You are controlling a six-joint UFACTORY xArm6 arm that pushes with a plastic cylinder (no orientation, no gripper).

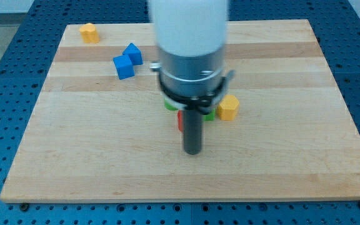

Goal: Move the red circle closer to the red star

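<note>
My tip rests on the board just below the middle. A red block shows only as a sliver at the rod's left side, just above the tip; its shape is hidden, so I cannot tell if it is the circle or the star. No other red block shows. The arm's white and grey body hides the board's middle behind it.
Green blocks peek out at the rod's left and right. A yellow block lies right of the rod. Two blue blocks lie at upper left. A yellow block sits near the wooden board's top-left corner.
</note>
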